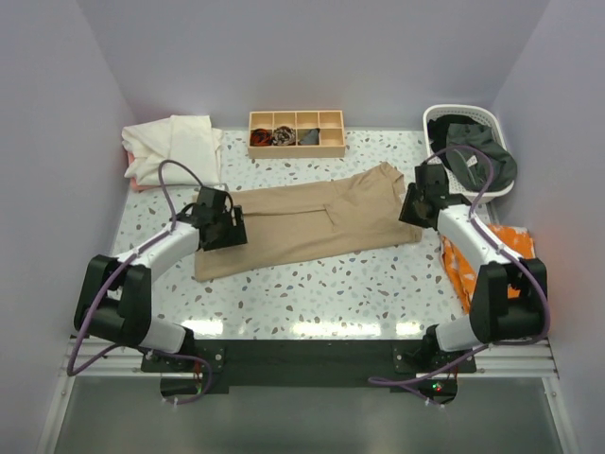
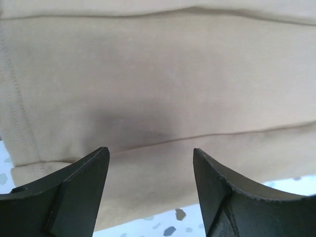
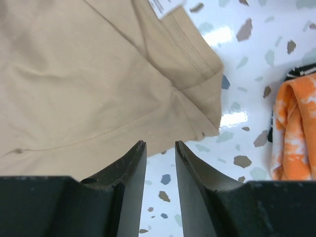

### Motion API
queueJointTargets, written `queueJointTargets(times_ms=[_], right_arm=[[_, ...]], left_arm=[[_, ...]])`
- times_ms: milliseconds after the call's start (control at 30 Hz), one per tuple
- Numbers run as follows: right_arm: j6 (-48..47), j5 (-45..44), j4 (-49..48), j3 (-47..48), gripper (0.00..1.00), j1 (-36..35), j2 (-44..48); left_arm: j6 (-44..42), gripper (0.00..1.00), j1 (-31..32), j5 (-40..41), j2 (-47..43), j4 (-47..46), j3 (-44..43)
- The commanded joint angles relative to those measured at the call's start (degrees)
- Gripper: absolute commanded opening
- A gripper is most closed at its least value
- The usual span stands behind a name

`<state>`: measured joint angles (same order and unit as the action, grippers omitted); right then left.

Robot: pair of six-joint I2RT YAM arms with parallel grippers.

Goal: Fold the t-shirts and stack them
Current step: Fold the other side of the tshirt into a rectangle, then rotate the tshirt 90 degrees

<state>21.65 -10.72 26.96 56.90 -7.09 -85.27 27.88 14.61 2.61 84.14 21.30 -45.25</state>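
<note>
Tan t-shirt (image 1: 312, 222) lies under the widely spread, empty left pincer (image 2: 149, 149); right pincer (image 3: 160, 143) slightly parted, grasping nothing

Bright, even overhead light in top view. Row of glare patches along front edge of glossy terrazzo table (image 1: 326, 328); soft, short shadows only. Sharp across frame. Left wrist view: diffuse dark shadow patch on tan t-shirt (image 2: 128, 123), cloth weave slightly soft; left gripper (image 2: 149, 154) close to lens, underexposed, edges blurry. Right wrist view: two specular hotspots on table, orange tie-dye cloth (image 3: 296, 128) partly blown out, right gripper (image 3: 159, 144) nearly black.
</note>
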Motion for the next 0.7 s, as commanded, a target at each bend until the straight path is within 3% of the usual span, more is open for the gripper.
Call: queueJointTargets(times_ms=[0,367,667], right_arm=[[1.02,6.32,-3.75,2.07,0.36,0.15,2.57],[5.51,10.46,-7.97,11.56,0.35,0.15,-14.82],[5.6,11.17,-6.32,15.86,0.35,-0.03,-21.42]], left_arm=[[-0.54,0.78,1.65,-3.32,-3.46,-3.54,-4.75],[-3.18,0.79,1.56,1.95,11.03,-9.6,-18.37],[-3.1,0.79,1.47,4.41,18.15,-12.95,-17.33]])
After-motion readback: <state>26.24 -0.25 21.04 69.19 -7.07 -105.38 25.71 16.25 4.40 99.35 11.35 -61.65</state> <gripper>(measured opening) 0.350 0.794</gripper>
